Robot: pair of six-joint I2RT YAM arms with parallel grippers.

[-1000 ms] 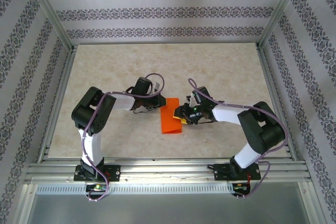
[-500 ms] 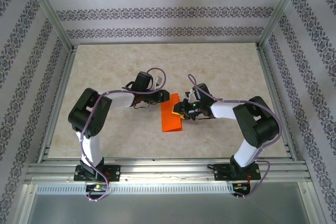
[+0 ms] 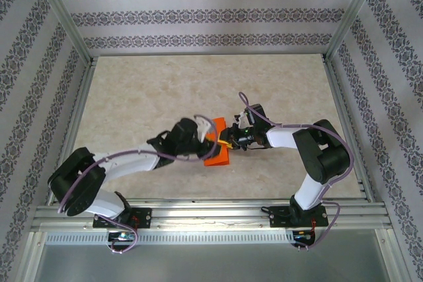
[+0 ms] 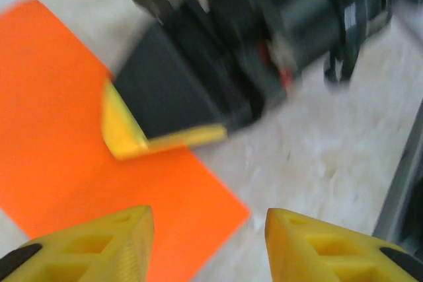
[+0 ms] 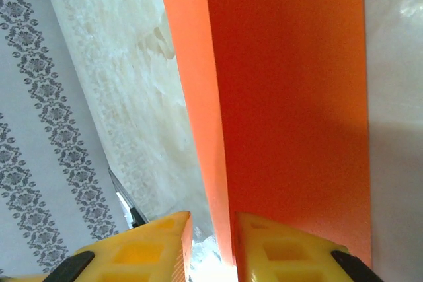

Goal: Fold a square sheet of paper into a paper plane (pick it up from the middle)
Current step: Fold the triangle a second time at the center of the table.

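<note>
The square sheet of paper (image 3: 218, 153), bright orange, lies on the table folded into a narrow rectangle. My left gripper (image 3: 205, 142) hovers at its left side. In the left wrist view it is open (image 4: 208, 242), with a corner of the paper (image 4: 59, 117) below the gap. My right gripper (image 3: 229, 141) sits at the paper's right edge. In the right wrist view its jaws (image 5: 213, 242) stand narrowly apart around a raised edge of the paper (image 5: 291, 97); one finger touches it and a gap shows at the other. A right fingertip (image 4: 122, 130) rests on the sheet.
The marble-patterned table top (image 3: 165, 90) is bounded by an aluminium frame, with a rail (image 3: 211, 214) along the near edge. Patterned walls stand at the back and both sides. The two arms meet close together mid-table.
My left arm has swung forward and up toward the paper's left side, and its jaws have opened. My right gripper has shifted slightly up the paper's right edge and narrowed.
</note>
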